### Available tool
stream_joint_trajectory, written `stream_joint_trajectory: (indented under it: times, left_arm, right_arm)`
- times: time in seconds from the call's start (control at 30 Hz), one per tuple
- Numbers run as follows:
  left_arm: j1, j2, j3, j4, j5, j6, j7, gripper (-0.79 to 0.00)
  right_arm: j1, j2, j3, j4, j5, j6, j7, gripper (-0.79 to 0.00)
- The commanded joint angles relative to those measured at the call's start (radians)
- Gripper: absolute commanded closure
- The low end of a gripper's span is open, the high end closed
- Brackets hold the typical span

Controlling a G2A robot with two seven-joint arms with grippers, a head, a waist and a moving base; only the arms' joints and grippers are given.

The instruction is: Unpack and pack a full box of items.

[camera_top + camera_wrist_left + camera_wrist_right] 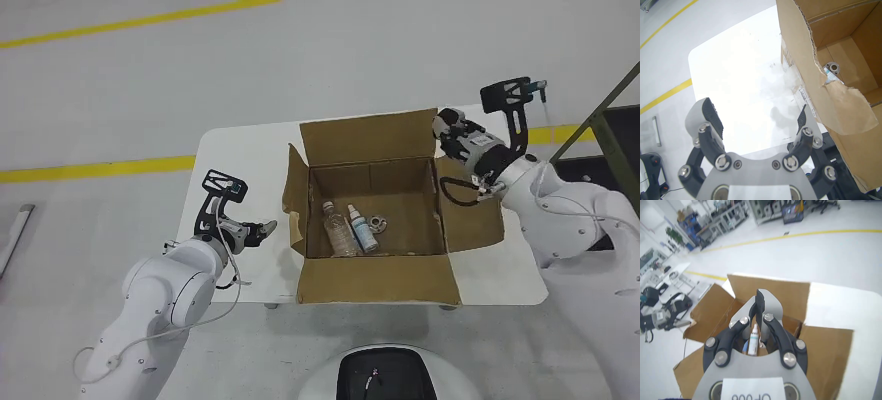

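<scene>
Progress: looks like the very end. All three items sit inside the cardboard box [372,141] and none lies on the white surface [250,160] around it. So by my read the unpacking is done, and the whole repack too. It could also be the very start; the frames can't settle which.

Contents, on the box floor toward the left wall:
- clear plastic bottle [338,228], lying down
- white spray bottle [362,230] just beside it, roughly parallel
- small metal flange [378,222] next to the spray bottle's top end

Box: brown corrugated cardboard, mid-surface, all four flaps open and splayed out. The left flap is torn, with a ragged edge and a loose curl of paper liner. There is a shipping label on the outer left wall. Most of the floor is bare, so it is far from "full".

Left gripper [263,228]: hangs over the surface just outside the torn flap, jaws spread wide, holding nothing.

Right gripper [443,124]: sits above the box's far right corner, pointing roughly level across it, pads pressed together with nothing between them.

Neither gripper touches an item or the box.
</scene>
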Motion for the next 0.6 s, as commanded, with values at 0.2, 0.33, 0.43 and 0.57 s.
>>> stream_joint_trajectory:
  times: [0.2,0.33,0.43,0.57]
  left_arm:
    - [0.0,0.0,0.0,0.0,0.0,0.0,0.0,-0.785]
    - [0.0,0.0,0.0,0.0,0.0,0.0,0.0,-0.785]
    - [0.0,0.0,0.0,0.0,0.0,0.0,0.0,-0.785]
    - [0.0,0.0,0.0,0.0,0.0,0.0,0.0,-0.785]
  right_arm:
    - [-0.175,0.023,0.307,0.035,-0.044,-0.014,-0.181,0.0]
    - [-0.269,0.03,0.378,0.081,-0.076,-0.057,-0.203,0.0]
    - [-0.308,0.025,0.361,0.126,-0.022,-0.074,-0.214,0.0]
    - [-0.318,0.025,0.258,0.138,-0.172,-0.121,-0.2,0.0]
